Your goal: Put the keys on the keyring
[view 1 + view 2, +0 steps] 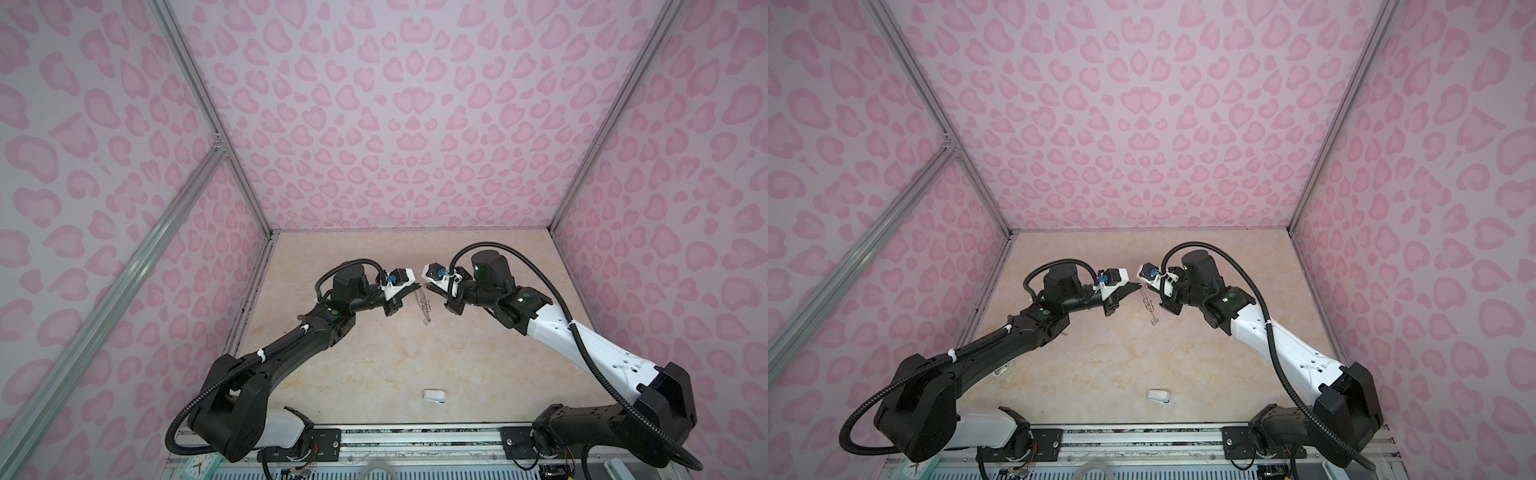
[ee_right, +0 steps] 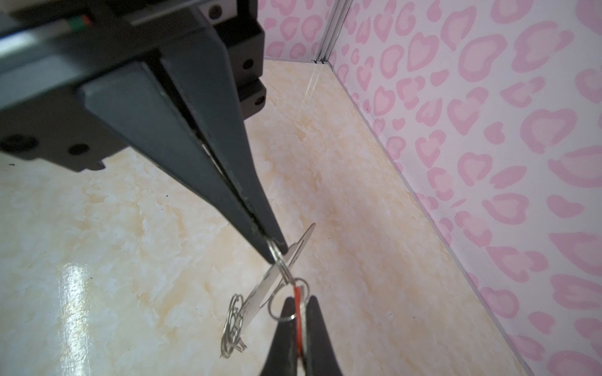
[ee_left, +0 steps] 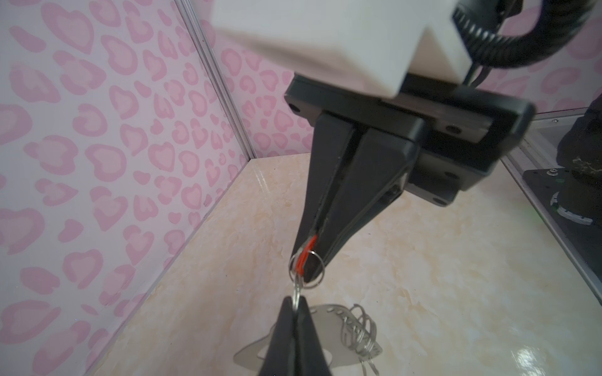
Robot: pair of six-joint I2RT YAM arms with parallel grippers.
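1. Nearest the left wrist camera, at bottom centre of its frame, the left gripper [image 3: 294, 304] is clenched on one wire ring [image 3: 295, 293] of the keyring [image 3: 244, 356], whose plate hangs below, apparently clear of the bench [image 3: 423, 276].
2. Just above it, the right gripper [image 3: 306, 275] is clamped on the orange-red tag [image 3: 306, 252] of a key. The key's split ring [image 3: 323, 271] is seen touching the wire ring, but whether it is threaded cannot be told.
3. Threading is judged the step in hand. A firm clamp is needed on both sides, and the split ring should be eased on by small turns, not pulled.
4. In both top views the keyring [image 1: 423, 305] is seen mid-frame between the grippers.
5. A white rounded object [image 1: 434, 395] lies lower in the frame, well apart, so nothing is obstructed. No blue-tagged key can be made out.
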